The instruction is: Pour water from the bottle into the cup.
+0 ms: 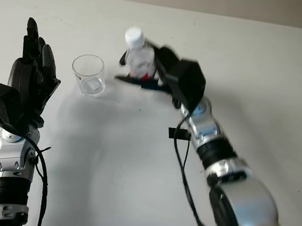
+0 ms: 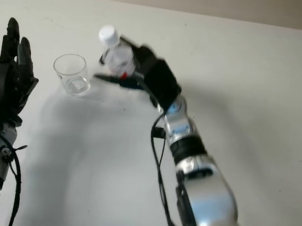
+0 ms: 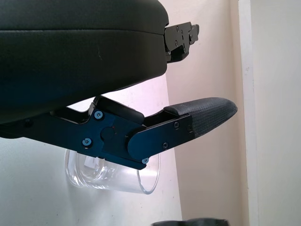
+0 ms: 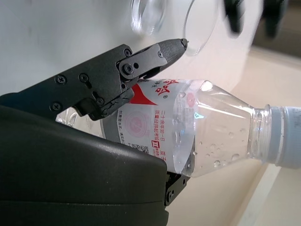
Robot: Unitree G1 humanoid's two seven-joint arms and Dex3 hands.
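Observation:
A clear plastic bottle [image 1: 138, 56] with a white cap and a red label is held above the white table, capped. My right hand [image 1: 161, 73] is shut on the bottle's body, reaching in from the right. In the right wrist view the bottle [image 4: 188, 127] lies against the palm with a finger [image 4: 141, 61] across its label. A clear empty cup [image 1: 88, 74] stands upright just left of the bottle. My left hand [image 1: 32, 71] is open and raised to the left of the cup, apart from it. The cup [image 3: 113, 176] sits past that hand's finger [image 3: 202, 115].
The white table [image 1: 254, 76] stretches wide to the right and toward the front. A small black mark [image 1: 174, 133] lies on it beside my right forearm. The table's far edge runs along the back.

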